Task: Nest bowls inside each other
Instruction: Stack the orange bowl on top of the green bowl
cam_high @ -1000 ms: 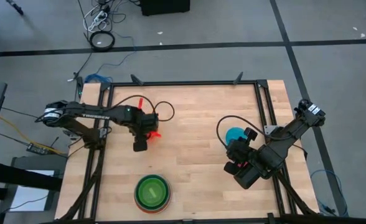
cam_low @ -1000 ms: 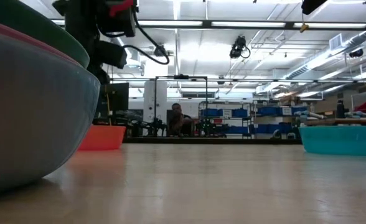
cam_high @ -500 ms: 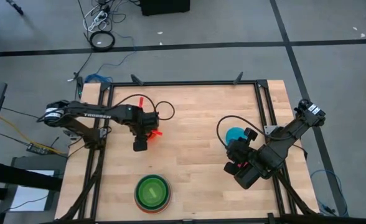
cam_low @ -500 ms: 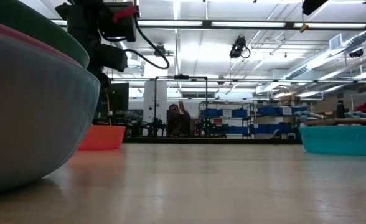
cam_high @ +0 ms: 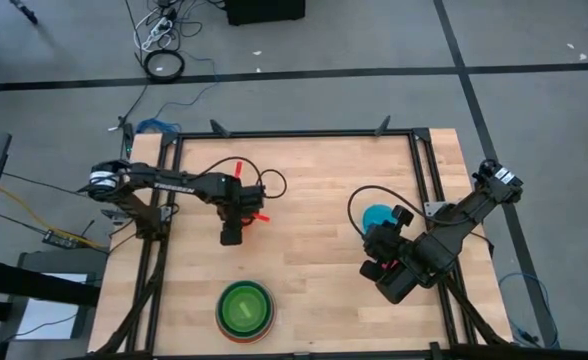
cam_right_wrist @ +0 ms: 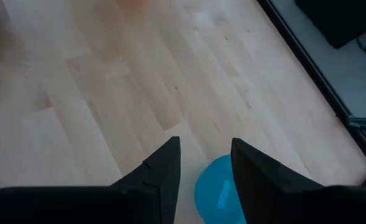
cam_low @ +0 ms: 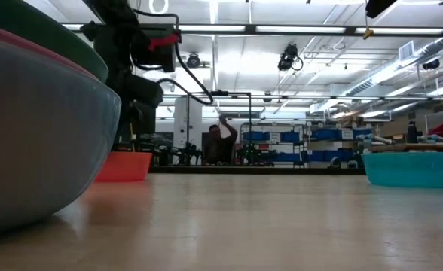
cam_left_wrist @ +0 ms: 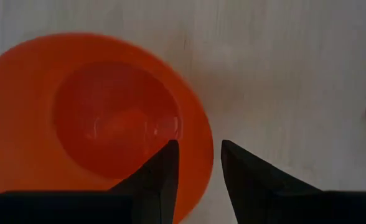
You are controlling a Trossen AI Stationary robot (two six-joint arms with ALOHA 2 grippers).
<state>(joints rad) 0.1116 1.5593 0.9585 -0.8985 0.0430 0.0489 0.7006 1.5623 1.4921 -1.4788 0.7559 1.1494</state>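
Wooden desk (cam_high: pixel 314 180): left end effector (cam_left_wrist: pixel 197 163) slightly parted over the red-orange bowl (cam_left_wrist: pixel 93 121), holding nothing; right end effector (cam_right_wrist: pixel 205 163) likewise, near the cyan bowl (cam_right_wrist: pixel 220 190).

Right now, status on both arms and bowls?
Left end effector open above orange bowl, empty. Right end effector open over blue bowl. Nested stack waiting.

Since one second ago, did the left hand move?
Yes. In the low view the left hand moved down, over the red-orange round plastic bowl.

Wood table (cam_high: pixel 304 180), black frame. On it: bowl stack (cam_high: pixel 245 308) w/ green on top at 6 o'clock, orange bowl (cam_left_wrist: pixel 96 121) at 9, cyan bowl (cam_high: pixel 377 216) at 3.
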